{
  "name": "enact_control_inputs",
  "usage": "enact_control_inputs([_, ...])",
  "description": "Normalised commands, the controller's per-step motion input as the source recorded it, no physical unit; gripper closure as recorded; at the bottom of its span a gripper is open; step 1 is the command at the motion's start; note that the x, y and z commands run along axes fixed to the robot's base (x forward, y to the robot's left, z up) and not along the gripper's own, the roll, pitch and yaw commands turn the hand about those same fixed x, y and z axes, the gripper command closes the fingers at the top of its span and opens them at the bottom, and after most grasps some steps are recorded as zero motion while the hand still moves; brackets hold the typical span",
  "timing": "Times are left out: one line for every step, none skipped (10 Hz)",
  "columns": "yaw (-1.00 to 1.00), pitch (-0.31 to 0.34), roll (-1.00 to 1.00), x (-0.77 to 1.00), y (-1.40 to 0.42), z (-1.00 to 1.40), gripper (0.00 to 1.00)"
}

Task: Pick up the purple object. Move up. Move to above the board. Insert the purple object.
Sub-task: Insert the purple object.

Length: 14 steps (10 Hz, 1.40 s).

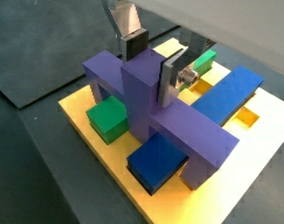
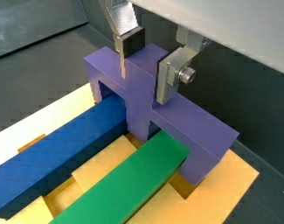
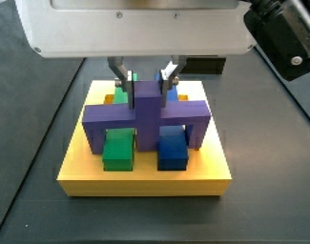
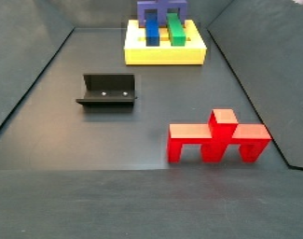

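Observation:
The purple object (image 3: 147,112) stands on the yellow board (image 3: 144,176). Its crossbar spans the long green bar (image 2: 121,184) and the long blue bar (image 2: 57,157), and its legs go down into the board. My gripper (image 3: 146,76) is directly above it, shut on the upright stem (image 1: 142,83). In both wrist views a silver finger (image 2: 168,77) lies flat against one side of the stem. The other finger's dark pad (image 2: 130,44) meets the opposite side. In a side view the purple object (image 4: 160,13) shows at the far end, on the board (image 4: 166,51).
A red piece (image 4: 218,138) of similar shape stands on the dark floor, well away from the board. The black L-shaped fixture (image 4: 107,91) stands near the middle of the floor. The bin walls slope up around the floor.

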Motion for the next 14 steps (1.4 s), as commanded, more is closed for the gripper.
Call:
enact_control_inputs([0.0, -0.139, -0.27, 0.05, 0.05, -0.01, 1.0])
enact_control_inputs([0.0, -0.209, -0.16, 0.06, 0.0, -0.05, 1.0])
enact_control_inputs([0.0, -0.2, -0.02, 0.0, 0.0, 0.0, 1.0])
enact_control_inputs([0.0, -0.196, 0.0, 0.0, 0.0, 0.0, 1.0])
enact_control_inputs([0.0, -0.23, -0.06, 0.0, 0.01, 0.0, 1.0])
enact_control_inputs([0.0, -0.237, -0.15, 0.0, 0.18, 0.02, 1.0])
enact_control_inputs([0.0, -0.164, -0.08, 0.02, 0.17, 0.0, 1.0])
enact_control_inputs([-0.09, -0.054, 0.0, 0.0, 0.0, 0.0, 1.0])
enact_control_inputs([-0.2, -0.034, 0.0, -0.11, 0.01, -0.12, 1.0])
enact_control_inputs([-0.17, -0.087, -0.07, -0.08, 0.0, -0.19, 1.0])
enact_control_inputs([-0.2, -0.081, -0.11, -0.02, -0.08, -0.24, 1.0])
enact_control_inputs([-0.21, -0.04, -0.08, -0.02, 0.0, -0.2, 1.0])
enact_control_inputs([-0.07, -0.01, 0.0, 0.0, 0.05, -0.22, 1.0])
enact_control_inputs([0.0, -0.017, 0.0, 0.03, 0.16, -0.21, 1.0])
